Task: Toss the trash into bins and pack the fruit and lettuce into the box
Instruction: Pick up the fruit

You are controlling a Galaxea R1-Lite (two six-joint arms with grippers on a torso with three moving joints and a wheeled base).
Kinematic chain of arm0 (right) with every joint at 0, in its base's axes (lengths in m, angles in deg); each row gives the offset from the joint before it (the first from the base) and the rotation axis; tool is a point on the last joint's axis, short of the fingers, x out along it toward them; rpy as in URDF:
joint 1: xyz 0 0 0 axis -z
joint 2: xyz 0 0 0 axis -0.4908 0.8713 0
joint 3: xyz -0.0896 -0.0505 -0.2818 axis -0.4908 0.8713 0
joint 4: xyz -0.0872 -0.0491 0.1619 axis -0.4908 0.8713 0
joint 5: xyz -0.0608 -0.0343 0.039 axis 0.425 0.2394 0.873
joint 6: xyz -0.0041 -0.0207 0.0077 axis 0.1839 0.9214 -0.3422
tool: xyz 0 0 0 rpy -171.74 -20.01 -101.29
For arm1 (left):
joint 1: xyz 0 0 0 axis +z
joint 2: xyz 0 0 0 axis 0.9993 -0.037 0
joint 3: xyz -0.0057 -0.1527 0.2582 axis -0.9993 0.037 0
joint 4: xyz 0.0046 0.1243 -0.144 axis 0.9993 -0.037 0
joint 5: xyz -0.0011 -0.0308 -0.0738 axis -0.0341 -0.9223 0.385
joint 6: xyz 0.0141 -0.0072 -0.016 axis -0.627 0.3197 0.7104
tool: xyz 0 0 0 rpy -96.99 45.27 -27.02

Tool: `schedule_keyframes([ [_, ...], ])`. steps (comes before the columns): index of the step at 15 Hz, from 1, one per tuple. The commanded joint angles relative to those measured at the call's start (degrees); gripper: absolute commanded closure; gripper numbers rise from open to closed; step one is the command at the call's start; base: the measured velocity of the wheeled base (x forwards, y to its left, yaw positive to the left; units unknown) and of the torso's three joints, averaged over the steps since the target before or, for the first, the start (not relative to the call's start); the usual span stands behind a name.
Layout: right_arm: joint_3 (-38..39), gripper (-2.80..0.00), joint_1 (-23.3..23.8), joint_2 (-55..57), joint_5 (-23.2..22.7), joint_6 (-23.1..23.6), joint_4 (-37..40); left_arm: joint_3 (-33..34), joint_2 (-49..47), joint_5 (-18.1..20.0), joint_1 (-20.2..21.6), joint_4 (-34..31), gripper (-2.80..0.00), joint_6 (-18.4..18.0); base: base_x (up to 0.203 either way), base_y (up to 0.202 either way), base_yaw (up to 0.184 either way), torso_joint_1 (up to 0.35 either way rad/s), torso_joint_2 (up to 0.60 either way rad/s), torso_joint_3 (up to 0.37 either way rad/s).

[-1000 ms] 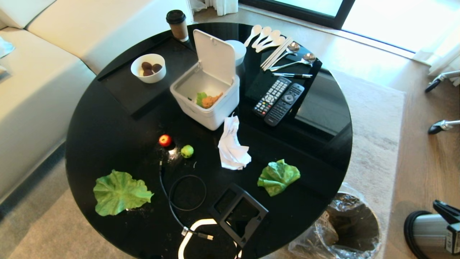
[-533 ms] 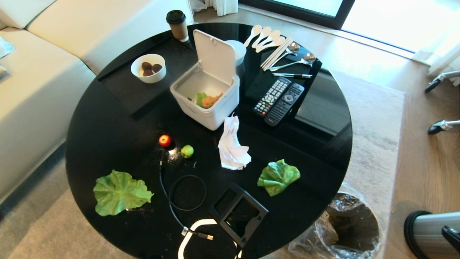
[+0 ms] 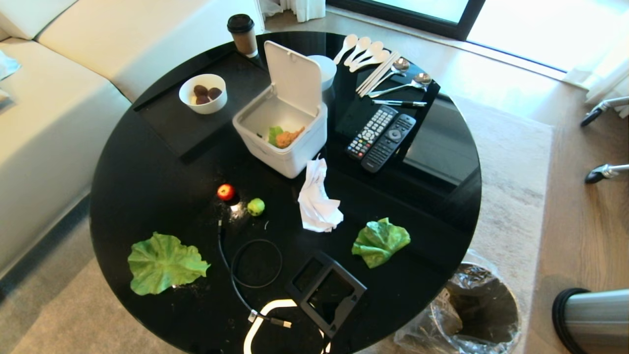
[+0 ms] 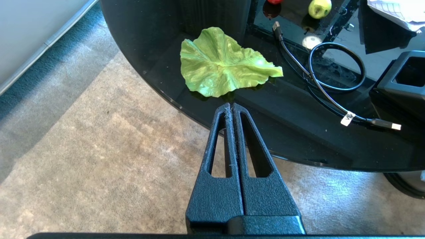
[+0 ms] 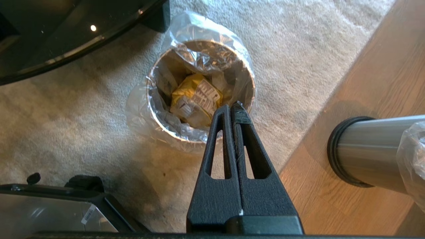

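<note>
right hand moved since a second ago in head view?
Yes. It slid down past the steel bin and out of frame; now shut short of the lined bin.

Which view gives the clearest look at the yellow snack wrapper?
The right wrist view: it looks straight down into the bin, where the yellow snack wrapper lies against the liner. The head view shows the same bin beside the table, but its inside is dark and no wrapper shows. The left wrist view misses it entirely.
</note>
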Motion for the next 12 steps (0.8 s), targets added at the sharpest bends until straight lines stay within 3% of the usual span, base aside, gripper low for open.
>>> schedule_keyframes([
  [1,0.0,0.0,-0.2,-1.7,0.0,-0.2,-0.1,0.0,0.0,0.0,0.0,0.0,0.0,0.0,0.0,0.0,0.0,0.0,0.0,0.0],
  [6,-0.5,0.0,2.6,-6.5,-3.9,-0.1,5.1,0.0,0.0,0.0,0.0,0.0,0.0,0.0,0.0,0.0,0.0,0.0,0.0,0.0],
  [12,0.0,0.0,2.7,-17.4,-4.2,-0.1,3.5,0.0,0.0,0.0,0.0,0.0,0.0,0.0,0.0,0.0,0.0,0.0,0.0,0.0],
])
